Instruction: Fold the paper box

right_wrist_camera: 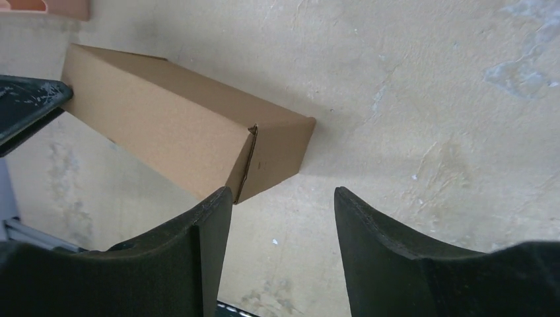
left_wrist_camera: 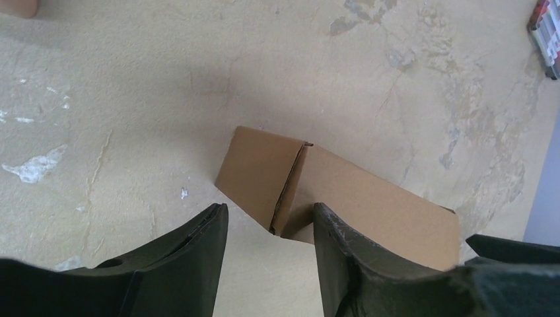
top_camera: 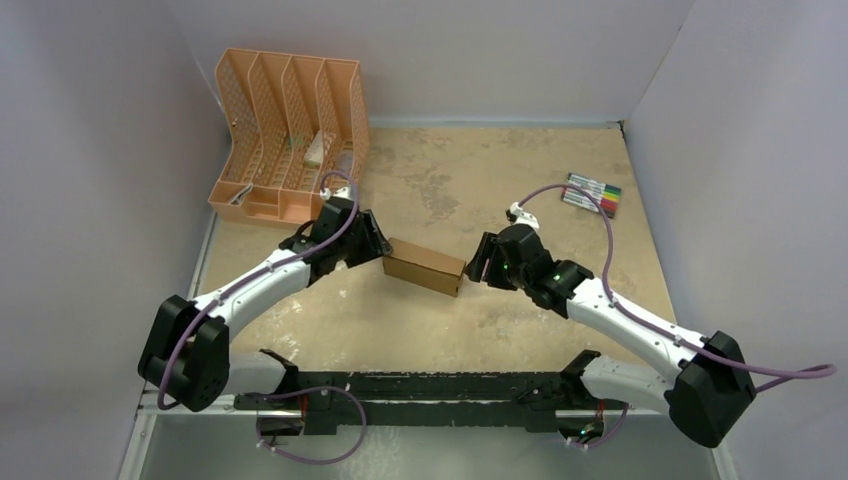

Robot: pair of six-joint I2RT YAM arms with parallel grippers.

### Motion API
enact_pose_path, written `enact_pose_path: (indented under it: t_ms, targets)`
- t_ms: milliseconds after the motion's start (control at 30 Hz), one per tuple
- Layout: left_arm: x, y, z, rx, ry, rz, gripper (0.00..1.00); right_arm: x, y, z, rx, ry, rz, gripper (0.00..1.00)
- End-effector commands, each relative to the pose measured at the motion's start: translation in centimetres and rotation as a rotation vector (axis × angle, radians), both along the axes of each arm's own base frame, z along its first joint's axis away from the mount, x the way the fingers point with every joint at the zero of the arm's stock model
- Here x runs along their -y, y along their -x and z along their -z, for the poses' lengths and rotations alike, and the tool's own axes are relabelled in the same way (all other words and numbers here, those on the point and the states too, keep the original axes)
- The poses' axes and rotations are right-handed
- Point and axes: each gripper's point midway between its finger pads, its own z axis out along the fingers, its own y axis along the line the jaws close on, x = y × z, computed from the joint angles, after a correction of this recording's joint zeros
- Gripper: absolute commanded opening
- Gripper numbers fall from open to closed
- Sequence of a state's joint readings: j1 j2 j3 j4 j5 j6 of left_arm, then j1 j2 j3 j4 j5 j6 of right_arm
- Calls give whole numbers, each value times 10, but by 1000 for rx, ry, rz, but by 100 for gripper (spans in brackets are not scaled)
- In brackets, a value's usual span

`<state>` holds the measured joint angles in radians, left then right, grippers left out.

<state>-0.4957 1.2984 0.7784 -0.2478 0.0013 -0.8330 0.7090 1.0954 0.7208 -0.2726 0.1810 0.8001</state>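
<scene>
Paper box (top_camera: 425, 267), plain brown cardboard, lies on its long side near the middle of the tabletop (top_camera: 450, 180), formed into a small carton between my two arms. My left end effector (top_camera: 375, 243) stands open at the box's left end, and my right end effector (top_camera: 478, 262) stands open at its right end; neither holds anything. I judge the box light, hollow and thin-walled: stiff along its creases, easy to dent on its broad faces, and likely to slide on the tabletop if pushed from one side alone. The left wrist view shows a slight gap at one end flap, so I would press or pinch at the ends and near the folded edges, not mid-panel. A peach-orange slotted organizer (top_camera: 290, 140) sits at the far left corner; one slot holds a pale item (top_camera: 316, 148) I cannot identify. A pack of coloured pens (top_camera: 593, 194) lies toward the far right edge.
</scene>
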Motion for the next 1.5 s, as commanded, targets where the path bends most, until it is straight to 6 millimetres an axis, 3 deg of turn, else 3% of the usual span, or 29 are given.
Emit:
enact_pose_path:
  t_ms: [0,267,667,867,1133,1467]
  targets:
    - [12,-14,-20,61,19,80,49,-27,-11,-21,20,-262,11,61]
    - [15,-12,-7,31,26,100,42,-32,-15,-12,7,-376,7,59]
    - [14,2,25,-39,43,109,31,-39,6,42,-43,-420,-120,40]
    - [6,12,44,-83,34,99,27,-35,16,60,0,-408,-178,35]
    - [-13,17,66,-147,60,27,30,-28,31,84,-14,-453,-206,25]
    - [-10,32,74,-195,93,51,39,-14,28,114,-108,-320,-171,13]
